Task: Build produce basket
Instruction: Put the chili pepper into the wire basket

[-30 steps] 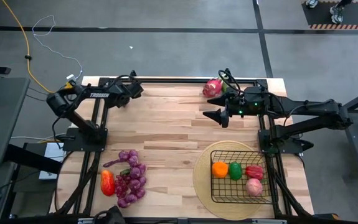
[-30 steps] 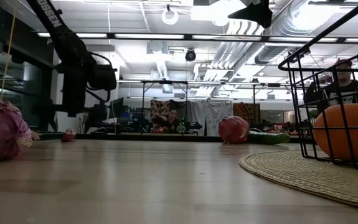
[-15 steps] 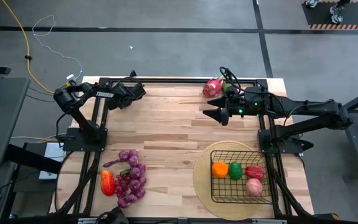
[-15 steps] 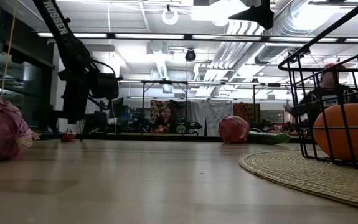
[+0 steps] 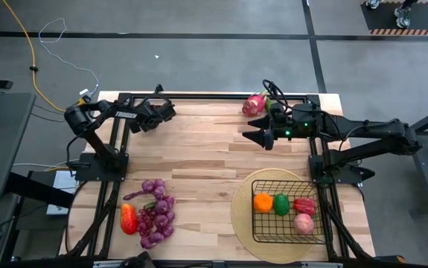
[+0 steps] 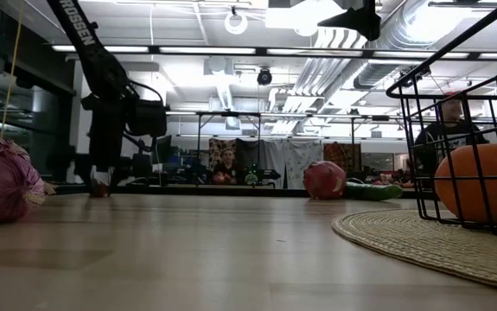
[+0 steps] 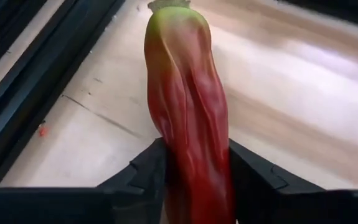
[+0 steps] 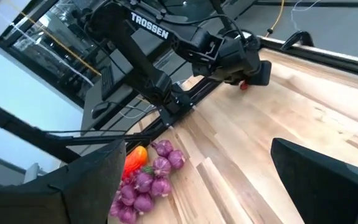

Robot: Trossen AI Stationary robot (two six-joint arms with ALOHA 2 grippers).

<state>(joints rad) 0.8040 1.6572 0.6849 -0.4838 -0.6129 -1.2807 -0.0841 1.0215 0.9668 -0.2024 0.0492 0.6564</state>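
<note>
The counter (image 5: 206, 160) is carrying the basket (image 5: 316, 236) on a round mat (image 5: 242, 216) at the near right, already holding four pieces of produce, while a bunch of red onions and an orange-red pepper (image 5: 128, 219) are lying at the near left and a dragon fruit (image 5: 254, 104) is sitting at the far edge. The right gripper (image 5: 252, 137) is hovering mid-counter with fingers spread wide and holding nothing. The left gripper (image 7: 194, 186) is working at the far left corner, its fingers (image 7: 142, 171) pressing on either side of a long red pepper (image 7: 188, 106).

That pepper is looking light, stiff and glossy, so probably slippery; gripping across its thick middle, as here, seems safest.

Only the left wrist view is showing the pepper between the fingers; the high view is hiding it under the gripper, though it alone is showing all the basket's contents.
</note>
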